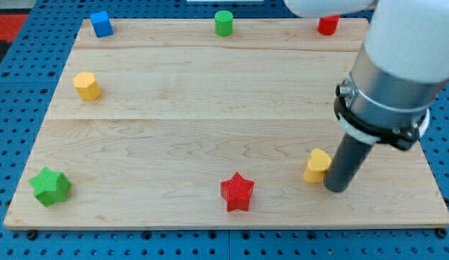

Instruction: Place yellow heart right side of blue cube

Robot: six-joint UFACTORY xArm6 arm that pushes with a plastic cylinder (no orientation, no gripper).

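Note:
The yellow heart (317,165) lies near the view's bottom right of the wooden board (210,108). My tip (338,188) touches its right side, just right of and slightly below it. The blue cube (101,23) sits at the board's top left corner, far from the heart and the tip.
A yellow hexagon block (87,86) is at the left. A green cylinder (223,23) is at the top middle. A red block (327,25) is at the top right, partly hidden by the arm. A green star (50,186) is at the bottom left. A red star (237,191) is at the bottom middle.

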